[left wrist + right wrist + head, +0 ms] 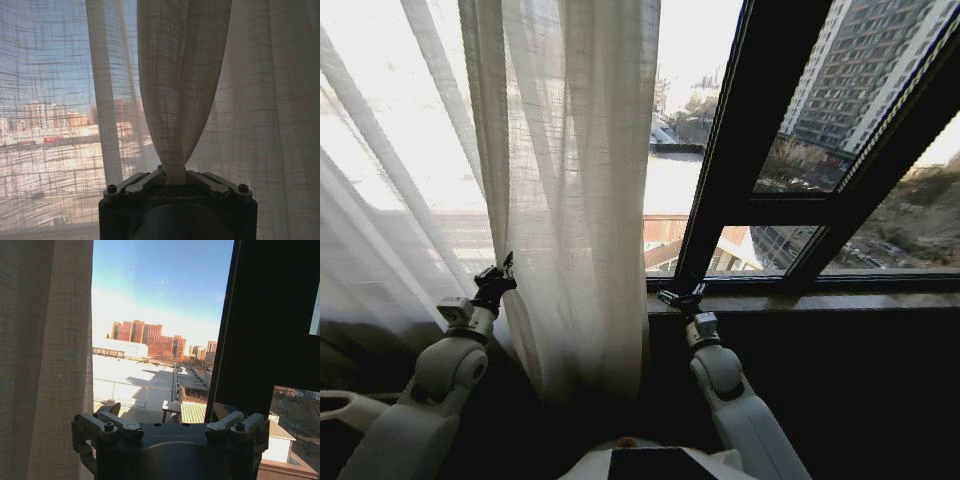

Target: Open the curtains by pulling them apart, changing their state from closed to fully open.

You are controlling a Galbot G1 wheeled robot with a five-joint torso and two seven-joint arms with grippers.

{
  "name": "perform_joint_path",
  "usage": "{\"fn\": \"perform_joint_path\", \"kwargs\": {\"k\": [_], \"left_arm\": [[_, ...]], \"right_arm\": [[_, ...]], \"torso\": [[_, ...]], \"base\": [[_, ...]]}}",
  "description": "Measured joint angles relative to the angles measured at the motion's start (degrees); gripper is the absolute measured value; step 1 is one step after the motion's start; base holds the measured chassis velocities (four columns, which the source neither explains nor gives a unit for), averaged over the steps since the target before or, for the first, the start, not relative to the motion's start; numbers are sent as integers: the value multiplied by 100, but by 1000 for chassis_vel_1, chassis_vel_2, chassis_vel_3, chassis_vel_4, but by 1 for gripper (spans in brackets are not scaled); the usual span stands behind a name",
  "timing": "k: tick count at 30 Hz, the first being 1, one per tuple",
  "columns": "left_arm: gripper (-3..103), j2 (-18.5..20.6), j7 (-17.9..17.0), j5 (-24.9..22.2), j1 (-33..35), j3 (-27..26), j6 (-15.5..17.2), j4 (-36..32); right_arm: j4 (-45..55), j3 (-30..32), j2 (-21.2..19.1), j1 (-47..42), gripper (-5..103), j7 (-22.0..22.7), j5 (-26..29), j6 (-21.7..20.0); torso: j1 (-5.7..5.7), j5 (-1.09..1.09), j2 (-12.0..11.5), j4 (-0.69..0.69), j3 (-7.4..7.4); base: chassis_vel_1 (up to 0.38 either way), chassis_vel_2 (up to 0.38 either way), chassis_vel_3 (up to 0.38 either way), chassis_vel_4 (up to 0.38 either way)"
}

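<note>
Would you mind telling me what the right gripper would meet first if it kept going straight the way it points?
Probably the window glass: the open right gripper faces the bare pane, between the curtain and the dark frame bar. Depth is unclear.

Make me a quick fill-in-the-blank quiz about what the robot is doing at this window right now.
1. The left gripper is shut on a gathered fold of the sheer white ____.
2. The right gripper holds nothing; its jaws are ____.
3. The curtain hangs to the ____ of the dark window frame in the head view.

Missing words: curtain; open; left
</note>
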Motion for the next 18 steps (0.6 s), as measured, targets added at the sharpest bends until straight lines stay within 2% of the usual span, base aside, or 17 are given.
{"fn": "perform_joint_path", "kwargs": {"k": [11,18], "left_arm": [[0,-148,-1,32,-17,40,-6,-3],[0,-697,-200,115,-119,122,-6,16]], "right_arm": [[-94,-42,30,55,100,-66,-59,0],[-129,-58,4,87,100,-64,-62,0]], "torso": [[0,-7,0,4,0],[0,-4,0,2,0]], "base": [[-9,-12,7,9],[0,0,0,0]]}}
